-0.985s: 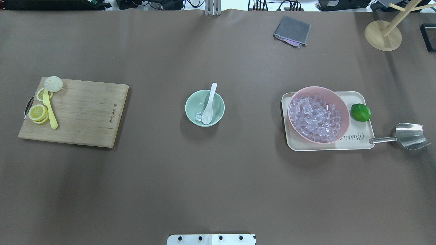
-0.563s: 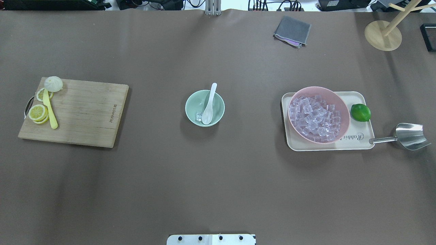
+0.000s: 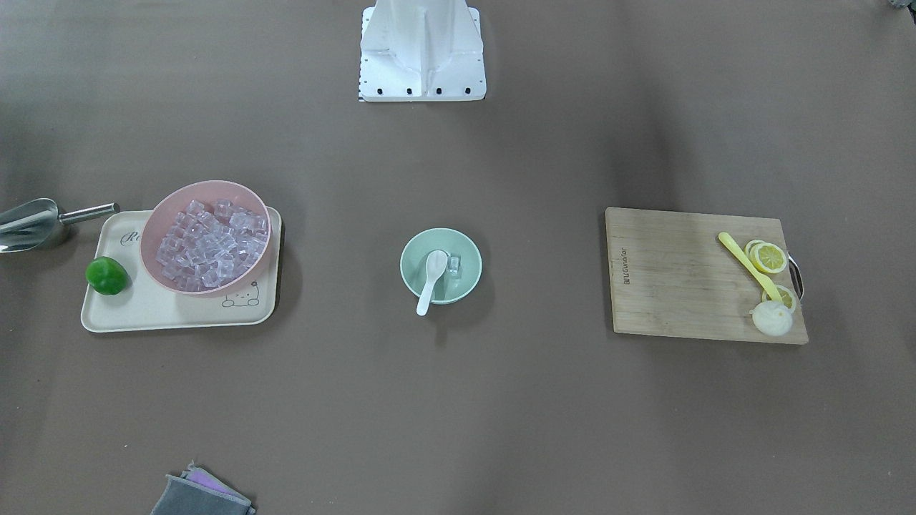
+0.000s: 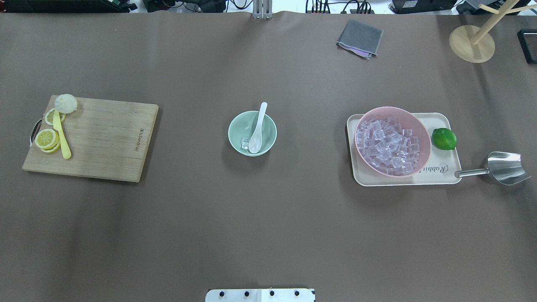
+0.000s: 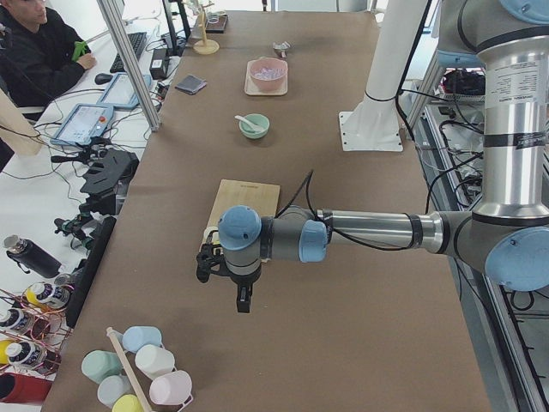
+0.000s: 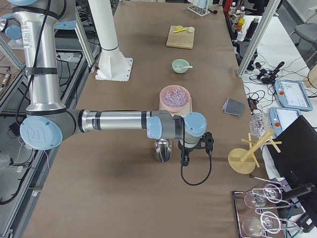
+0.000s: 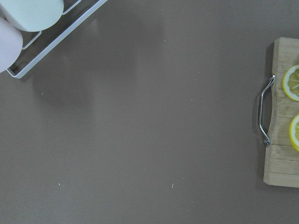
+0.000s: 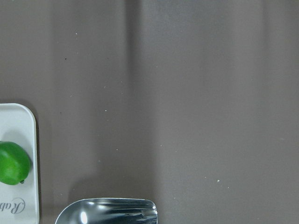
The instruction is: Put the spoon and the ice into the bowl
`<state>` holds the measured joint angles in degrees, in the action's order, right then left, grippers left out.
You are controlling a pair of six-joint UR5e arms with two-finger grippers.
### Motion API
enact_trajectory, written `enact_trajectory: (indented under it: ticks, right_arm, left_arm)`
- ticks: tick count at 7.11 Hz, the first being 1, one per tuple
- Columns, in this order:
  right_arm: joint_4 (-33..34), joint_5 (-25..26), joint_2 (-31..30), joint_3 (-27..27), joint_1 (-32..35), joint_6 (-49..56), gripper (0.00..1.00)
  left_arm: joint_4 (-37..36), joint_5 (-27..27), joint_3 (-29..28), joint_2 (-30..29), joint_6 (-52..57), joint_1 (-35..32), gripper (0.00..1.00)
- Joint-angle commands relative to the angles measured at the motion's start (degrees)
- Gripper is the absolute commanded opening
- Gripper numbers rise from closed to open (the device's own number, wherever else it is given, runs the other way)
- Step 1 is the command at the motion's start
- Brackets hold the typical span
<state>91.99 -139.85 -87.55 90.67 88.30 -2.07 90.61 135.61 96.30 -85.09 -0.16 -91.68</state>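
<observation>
Seemingly done: spoon [image 4: 256, 134] and ice [image 4: 245, 144] sit in the bowl [image 4: 235, 128].
Best stay wide of it, bumping nothing; whether left tool [image 5: 244, 302] or right tool [image 6: 185, 160] is spread or pressed together, I cannot tell.

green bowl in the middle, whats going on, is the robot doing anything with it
Nothing is handling it right now. The bowl holds the spoon, handle leaning over the rim, and one ice cube beside its scoop. The left gripper and right gripper hang far out to either side of it. The task looks done.
</observation>
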Motion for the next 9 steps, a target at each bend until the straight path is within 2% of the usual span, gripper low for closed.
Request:
enact_trajectory:
  ticks: [1,3,9]
  right_arm:
    - [-0.32,0.89,0.1,-0.31,-0.06,-0.48,1.0]
    - [-0.32,2.91,0.01,-0.14,-0.06,-0.57,1.0]
    - [-0.76,2.12,-1.56,0.12,0.03,-0.57,1.0]
  left_arm:
    - [0.01,0.01,0.03,0.54,0.07,0.01,0.98]
    - [0.01,0.01,0.03,0.8,-0.1,-0.08,0.98]
    - [0.01,-0.08,0.21,0.89,-0.01,-0.08,0.98]
